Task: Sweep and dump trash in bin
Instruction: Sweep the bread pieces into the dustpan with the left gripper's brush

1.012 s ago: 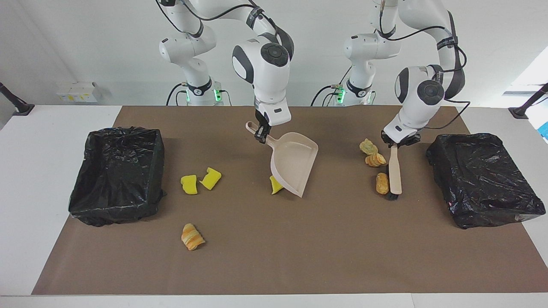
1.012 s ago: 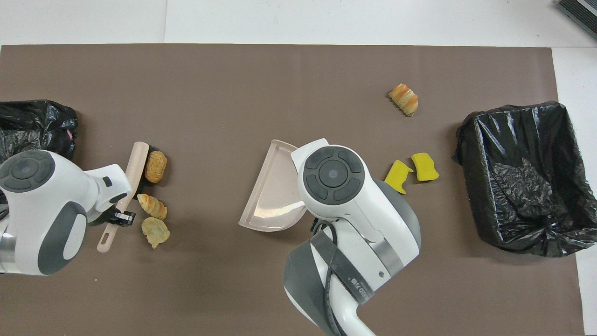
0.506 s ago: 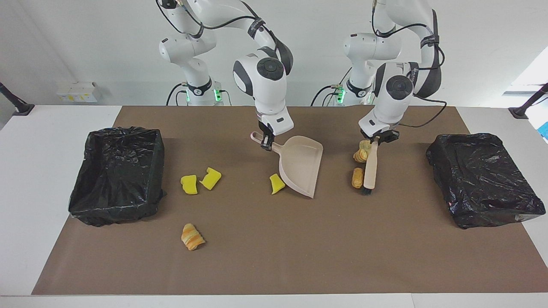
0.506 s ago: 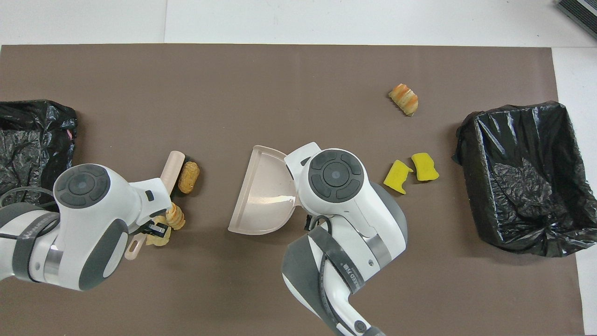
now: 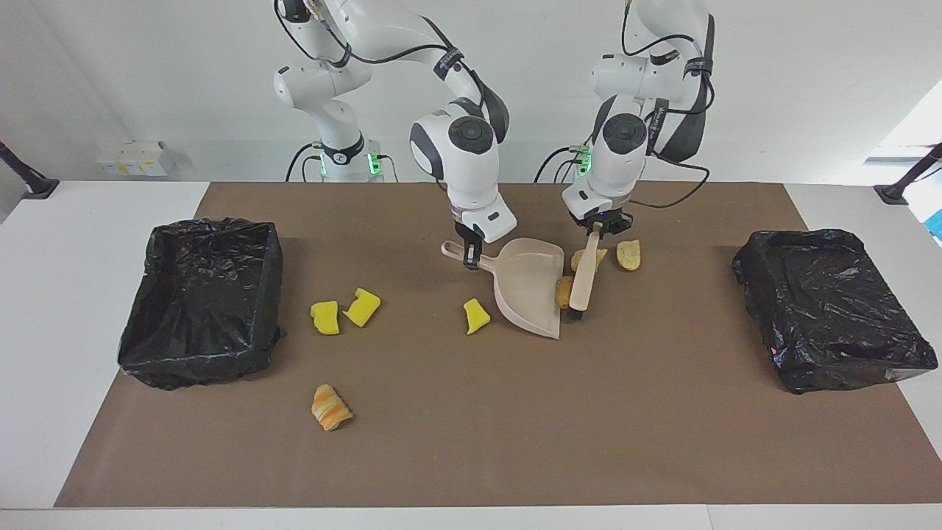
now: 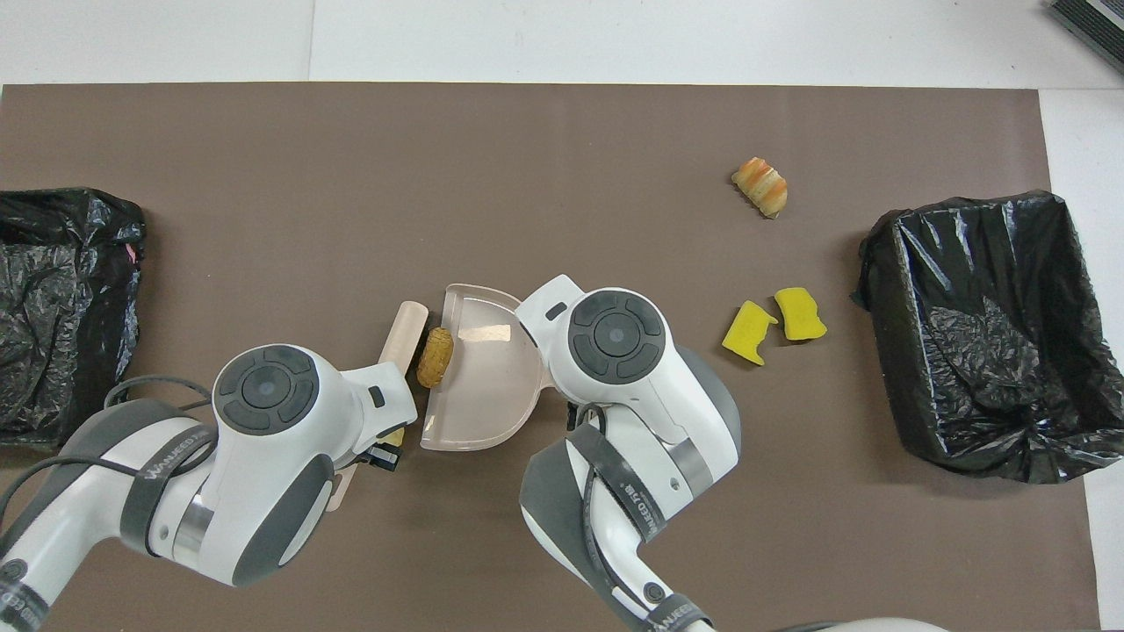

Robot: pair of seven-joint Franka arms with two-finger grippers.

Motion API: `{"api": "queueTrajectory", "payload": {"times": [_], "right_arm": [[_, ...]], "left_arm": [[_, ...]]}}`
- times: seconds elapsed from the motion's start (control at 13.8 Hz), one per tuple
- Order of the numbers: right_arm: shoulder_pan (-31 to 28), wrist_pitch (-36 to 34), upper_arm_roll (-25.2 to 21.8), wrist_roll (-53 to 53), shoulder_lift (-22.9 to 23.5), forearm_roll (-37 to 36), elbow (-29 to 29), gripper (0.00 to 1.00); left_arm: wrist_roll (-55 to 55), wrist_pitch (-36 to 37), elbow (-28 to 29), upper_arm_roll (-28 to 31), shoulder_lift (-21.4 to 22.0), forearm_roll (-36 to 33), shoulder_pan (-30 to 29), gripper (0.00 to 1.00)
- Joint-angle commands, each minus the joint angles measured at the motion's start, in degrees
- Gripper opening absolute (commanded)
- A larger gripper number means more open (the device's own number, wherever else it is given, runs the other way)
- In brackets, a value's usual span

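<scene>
The step in hand looks like brushing the pastry lumps into the dustpan (image 5: 528,288). The left gripper (image 5: 595,231) is clamped on the handle of the brush (image 5: 583,283), whose bristled end rests on the brown mat (image 5: 471,442) beside the pan's open lip. The right gripper (image 5: 471,254) is pinched on the pan's handle, and the pan sits mid-mat, well in from every edge. To do this well, I judge the pan's lip should stay pressed flat to the mat so nothing slides under it, and the brush should push low and level so the lumps roll into the pan, not round it

One ridged golden-brown lump (image 5: 564,291) lies between brush and pan, touching the lip. A second lump (image 5: 580,260) sits beside the brush shaft, nearer the robots, and a third (image 5: 628,255) lies a little toward the left arm's end. A yellow sponge chunk (image 5: 476,316) lies just beside the pan's closed side. Two more sponge pieces (image 5: 344,312) lie close together near the bin (image 5: 202,294) at the right arm's end of the mat. A striped pastry lump (image 5: 330,407) lies toward the mat's front edge, farthest from the robots. A second bin (image 5: 828,309) sits at the left arm's end
</scene>
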State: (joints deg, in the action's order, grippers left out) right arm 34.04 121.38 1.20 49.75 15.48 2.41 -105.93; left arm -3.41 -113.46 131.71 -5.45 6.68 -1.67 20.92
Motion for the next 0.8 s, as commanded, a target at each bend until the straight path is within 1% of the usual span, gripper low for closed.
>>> {"api": "queueTrajectory", "payload": {"times": [0.0, 0.07, 0.14, 0.22, 0.29, 0.43, 0.58, 0.72], "right_arm": [[-0.64, 0.34, 0.38, 4.74, 0.16, 0.93, -0.59, 0.00], [-0.56, 0.34, 0.29, 6.92, 0.16, 0.75, -0.68, 0.00], [-1.08, 0.26, 0.29, 9.38, 0.25, 0.75, -0.68, 0.00], [-1.69, 0.34, 0.29, 11.06, 0.34, 0.66, -0.68, 0.00], [-1.79, 0.43, 0.29, 13.60, 0.43, -0.21, -0.68, 0.00], [-1.96, 0.35, 0.29, 16.08, 0.43, -1.36, -0.68, 0.00], [-2.05, 0.26, 0.29, 17.48, -0.01, -4.33, -1.73, 0.00], [-1.79, 0.17, 0.29, 17.93, -0.53, -5.05, -2.78, 0.00]], "left_arm": [[-0.46, 10.84, -6.36, 1.32, 3.14, 0.88, -1.05, 0.00], [-0.72, 15.85, -7.07, 1.32, 4.64, 0.80, -2.71, 0.00], [-2.28, 19.81, -6.56, 1.50, 6.48, 0.88, -3.43, 0.00], [-7.35, 22.03, -5.94, 1.59, 7.11, 0.88, -4.91, 0.00], [-13.49, 22.66, -5.41, 1.50, 7.64, 0.80, -6.06, 0.00], [-19.67, 22.84, -3.83, 1.59, 8.69, 0.79, -6.51, 0.00], [-22.77, 21.27, 1.85, 1.59, 12.81, 0.71, -7.39, 0.00], [-25.75, 20.56, 6.78, 1.59, 16.77, 0.53, -9.75, 0.00]]}}
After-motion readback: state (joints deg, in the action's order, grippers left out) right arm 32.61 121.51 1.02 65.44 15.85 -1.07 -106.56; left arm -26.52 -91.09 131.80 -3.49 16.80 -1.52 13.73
